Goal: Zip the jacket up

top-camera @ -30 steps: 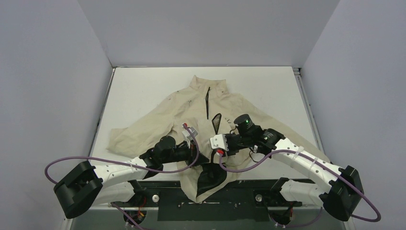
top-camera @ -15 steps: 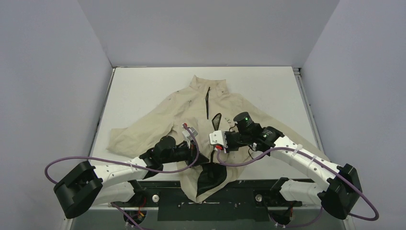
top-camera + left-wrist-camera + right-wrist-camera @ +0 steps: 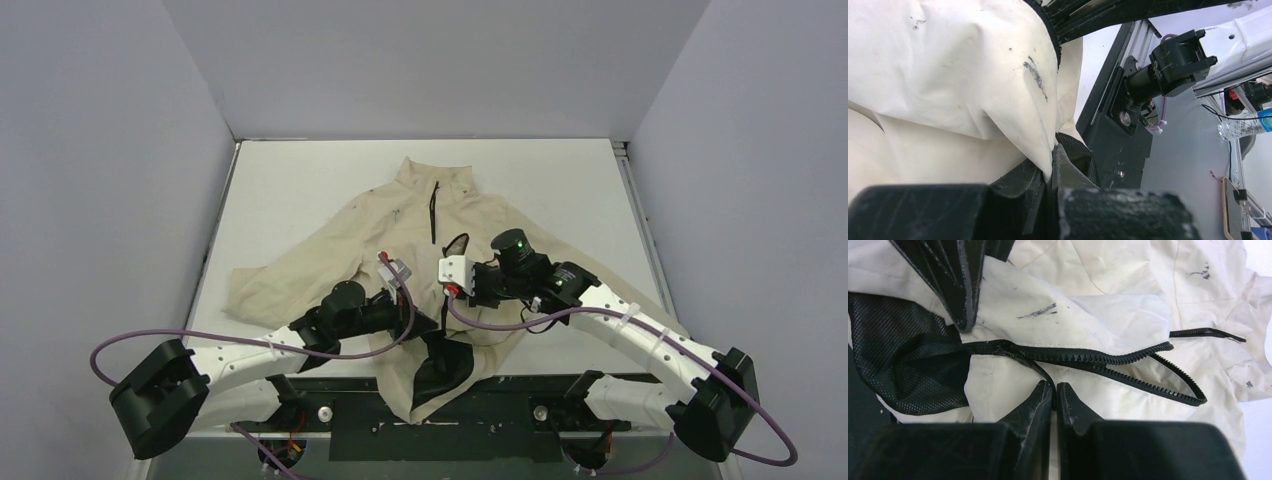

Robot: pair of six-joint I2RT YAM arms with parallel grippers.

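Note:
The beige jacket (image 3: 330, 255) lies spread on the white table (image 3: 300, 180), collar at the far side. Its black zipper (image 3: 1088, 356) is joined near the hem and gapes in a loop further up. My right gripper (image 3: 1054, 388) is shut on the black zipper pull (image 3: 1040, 371); in the top view the right gripper (image 3: 443, 300) is over the jacket's lower front. My left gripper (image 3: 1053, 172) is shut on a fold of the cream hem cloth (image 3: 1038, 125), just near of the right one (image 3: 432, 328). Black lining (image 3: 440, 370) shows below.
The jacket's hem hangs over the black frame (image 3: 450, 410) at the table's near edge. Grey walls stand on the three far sides. Purple cables loop off both arms. The right arm's base motor (image 3: 1168, 65) is beside the hem.
My right gripper has closed on the zipper pull and moved a little toward the collar. The left gripper has stayed at the hem.

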